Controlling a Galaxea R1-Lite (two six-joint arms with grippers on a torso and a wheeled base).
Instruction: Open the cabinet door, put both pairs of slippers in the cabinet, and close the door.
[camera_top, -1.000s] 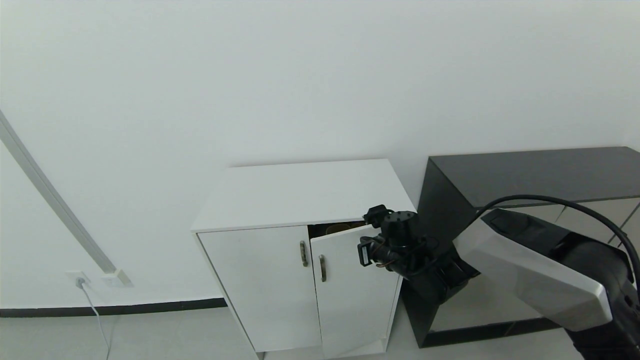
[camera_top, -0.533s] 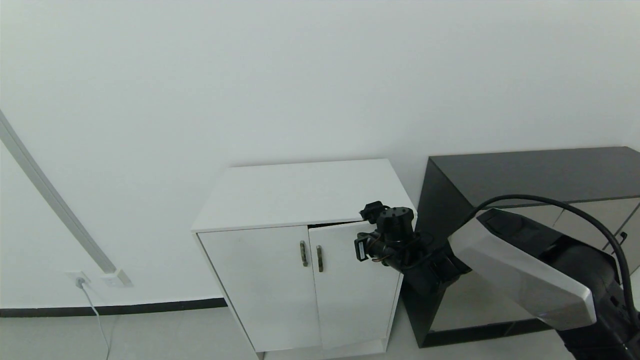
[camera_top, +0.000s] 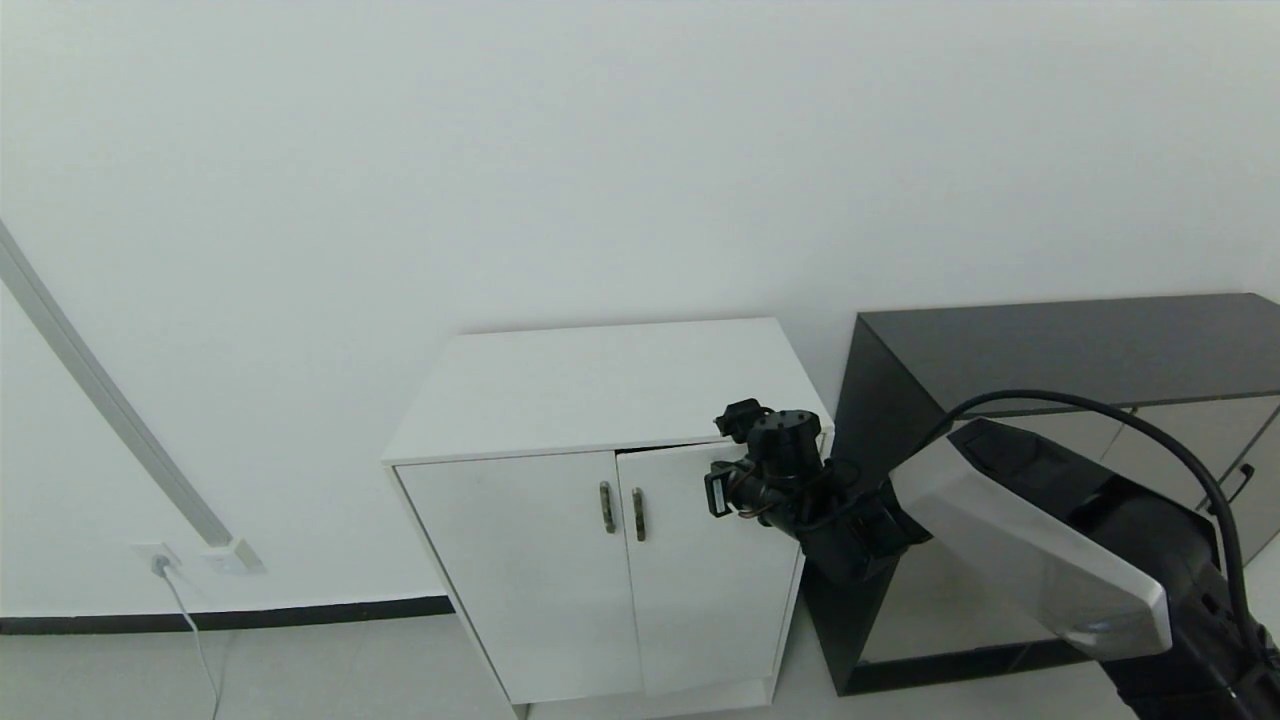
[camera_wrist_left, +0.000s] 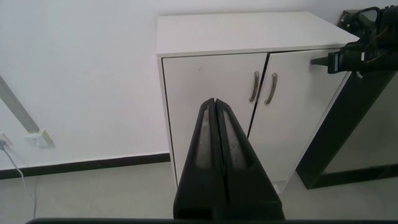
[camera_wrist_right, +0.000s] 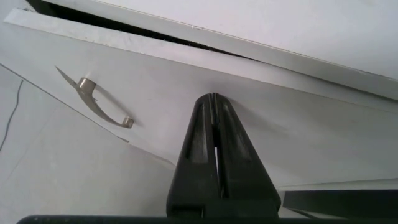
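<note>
Here's the white cabinet (camera_top: 600, 390), and its right door (camera_top: 700, 590) sits straight ahead of the right gripper (camera_top: 716, 492), whose tips appear to rest on the door's upper face, up near the corner on the hinge side. That gripper is fully closed with nothing between its fingers, so this is a push, not a grasp. A dark gap (camera_wrist_right: 155, 34) runs along the door's top edge just above the tips, so by my reading the door is almost home but not quite seated. The way to finish well is a steady, square press into the panel. Sliding the contact toward the handle (camera_wrist_right: 102, 102), off to the gripper's left, would give better leverage than pushing this close to the hinge. The left gripper (camera_wrist_left: 214, 102) hangs well back from the cabinet, facing the left door (camera_wrist_left: 208, 106), also shut tight and empty, and it is clear of the swing. Close on the right gripper's other side stands a black sideboard (camera_top: 1050, 340), tight against the cabinet, so the elbow has little room there. Far beyond the handles, low on the wall, are a socket (camera_top: 155, 558) and its cable, no obstacle at all.
</note>
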